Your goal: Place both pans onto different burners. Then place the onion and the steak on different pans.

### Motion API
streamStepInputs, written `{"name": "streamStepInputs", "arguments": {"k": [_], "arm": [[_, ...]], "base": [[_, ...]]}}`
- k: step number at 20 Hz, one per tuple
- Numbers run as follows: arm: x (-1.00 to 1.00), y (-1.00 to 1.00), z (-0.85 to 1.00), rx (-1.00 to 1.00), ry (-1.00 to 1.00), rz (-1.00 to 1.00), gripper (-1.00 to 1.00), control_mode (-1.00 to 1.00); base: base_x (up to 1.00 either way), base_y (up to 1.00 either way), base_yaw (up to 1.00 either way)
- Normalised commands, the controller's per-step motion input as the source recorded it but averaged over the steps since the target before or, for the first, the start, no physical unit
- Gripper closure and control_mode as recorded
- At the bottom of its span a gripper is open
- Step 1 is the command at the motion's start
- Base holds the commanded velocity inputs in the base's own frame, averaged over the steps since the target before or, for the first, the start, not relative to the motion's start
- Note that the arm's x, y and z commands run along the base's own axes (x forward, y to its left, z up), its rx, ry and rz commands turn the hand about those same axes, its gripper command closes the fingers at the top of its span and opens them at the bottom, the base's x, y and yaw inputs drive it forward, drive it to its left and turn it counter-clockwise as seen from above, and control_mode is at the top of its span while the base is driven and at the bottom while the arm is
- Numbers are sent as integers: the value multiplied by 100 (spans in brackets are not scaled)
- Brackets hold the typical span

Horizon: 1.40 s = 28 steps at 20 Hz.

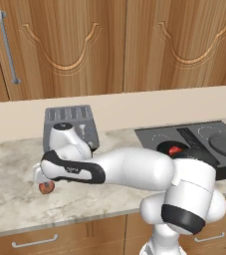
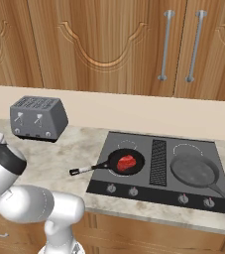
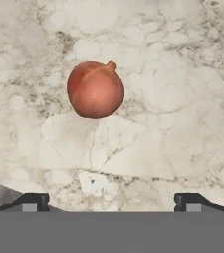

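Onion (image 3: 94, 89) lies alone on the marble counter (image 1: 15, 164) near its front edge, left of the toaster (image 1: 70, 126), with bare stone all round it. Arm stretched low and leftward across the counter; gripper (image 3: 108, 202) hangs above the onion, fingers spread wide with nothing between them. Cooktop (image 2: 156, 171) sits right of the toaster: black pan (image 2: 126, 161) on the front-left burner carrying the steak (image 2: 127, 161), handle pointing left; grey pan (image 2: 195, 169) on the right burner. Wood cabinets (image 2: 99, 44) behind.
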Motion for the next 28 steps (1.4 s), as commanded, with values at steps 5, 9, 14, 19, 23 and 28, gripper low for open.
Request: {"name": "streamStepInputs", "arguments": {"k": [5,9,14,19,23,28], "arm": [[5,14,0,0,-2,0,-100,-100],[4,12,-6,-1,-3,0,-100,-100],[9,6,-14,-2,-5,0,-100,-100],[4,0,-13,-1,-4,0,-100,-100],[9,0,0,0,-2,0,-100,-100],[20,0,0,0,-2,0,-100,-100]], "base": [[0,0,0],[0,0,0],[0,0,0],[0,0,0],[0,0,0],[0,0,0]]}}
